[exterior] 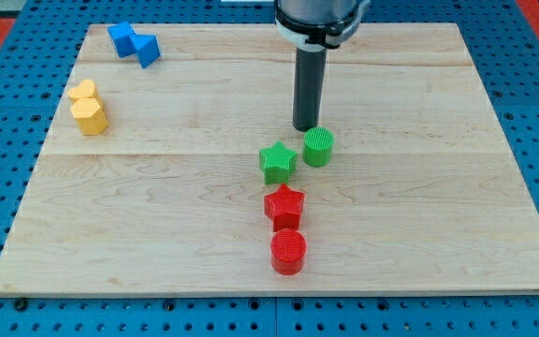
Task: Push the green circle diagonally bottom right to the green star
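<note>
The green circle [318, 147] stands near the board's middle, just right of and slightly above the green star [277, 162], with a small gap between them. My tip [306, 127] rests on the board directly above the green circle, close to its upper-left edge; whether it touches cannot be told. The dark rod rises straight up from there to the arm at the view's top.
A red star [284, 205] sits below the green star, with a red circle [288, 251] below it. A blue block [133, 43] lies at the top left. A yellow block [88, 108] lies at the left. The wooden board [438, 215] rests on a blue pegboard.
</note>
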